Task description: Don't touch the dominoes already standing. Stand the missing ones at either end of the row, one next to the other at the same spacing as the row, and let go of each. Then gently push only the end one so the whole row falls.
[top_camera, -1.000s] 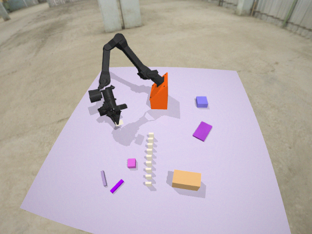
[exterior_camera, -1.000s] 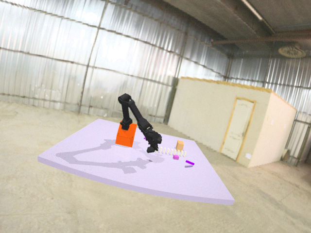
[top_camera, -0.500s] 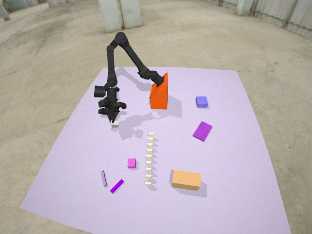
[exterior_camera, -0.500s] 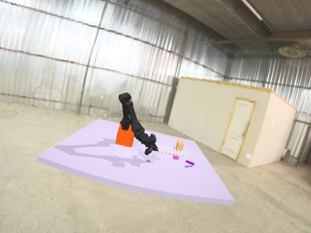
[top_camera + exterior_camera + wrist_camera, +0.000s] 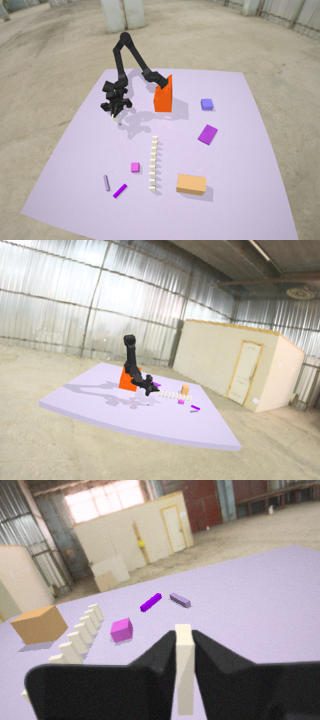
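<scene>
My gripper (image 5: 113, 115) (image 5: 158, 389) (image 5: 183, 636) is shut on a cream domino (image 5: 115, 119) (image 5: 185, 690), which it holds above the table. The domino points down from the fingertips in the wrist view; its exact tilt and height are hard to tell. Several cream dominoes (image 5: 153, 161) (image 5: 176, 396) (image 5: 72, 653) stand upright in a straight, evenly spaced row. In the top view the gripper is up and to the left of the row's far end, apart from it. The wrist view's lower left hides part of the row behind a finger.
A magenta cube (image 5: 135, 167) (image 5: 122, 630) lies left of the row, with a purple stick (image 5: 120, 190) and a lilac stick (image 5: 106, 182) beyond it. An orange-tan block (image 5: 191, 184) is right of the row's near end. A purple slab (image 5: 207, 134) and a blue block (image 5: 207, 104) lie farther right.
</scene>
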`<state>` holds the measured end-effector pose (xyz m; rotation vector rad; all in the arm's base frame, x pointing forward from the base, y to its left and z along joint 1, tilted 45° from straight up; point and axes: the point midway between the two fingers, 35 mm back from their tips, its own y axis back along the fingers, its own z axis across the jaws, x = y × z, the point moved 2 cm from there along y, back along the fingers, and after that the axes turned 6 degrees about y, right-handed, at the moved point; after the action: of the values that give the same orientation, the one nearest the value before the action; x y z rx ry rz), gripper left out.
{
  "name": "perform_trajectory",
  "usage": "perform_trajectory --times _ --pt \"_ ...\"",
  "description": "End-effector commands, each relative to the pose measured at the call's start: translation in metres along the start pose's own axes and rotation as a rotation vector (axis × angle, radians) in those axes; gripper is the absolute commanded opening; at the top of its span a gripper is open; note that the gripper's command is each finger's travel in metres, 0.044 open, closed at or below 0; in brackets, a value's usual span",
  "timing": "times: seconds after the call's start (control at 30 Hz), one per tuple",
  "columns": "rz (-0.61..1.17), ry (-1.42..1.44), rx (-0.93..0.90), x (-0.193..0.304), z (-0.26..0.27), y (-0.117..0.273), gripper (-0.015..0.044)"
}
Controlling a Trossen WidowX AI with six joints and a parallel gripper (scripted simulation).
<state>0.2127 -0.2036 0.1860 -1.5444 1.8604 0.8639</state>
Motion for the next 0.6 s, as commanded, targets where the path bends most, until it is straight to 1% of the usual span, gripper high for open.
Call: perform_trajectory --times 0.0,0.2,0.57 --pt "-0.074 0.094 -0.001 -0.005 0.006 0.014 0.0028" --pt "-0.158 0.225 -0.008 -0.011 0.018 0.033 0.0028" --pt "-0.16 0.229 -0.009 -0.011 0.018 0.034 0.0028"
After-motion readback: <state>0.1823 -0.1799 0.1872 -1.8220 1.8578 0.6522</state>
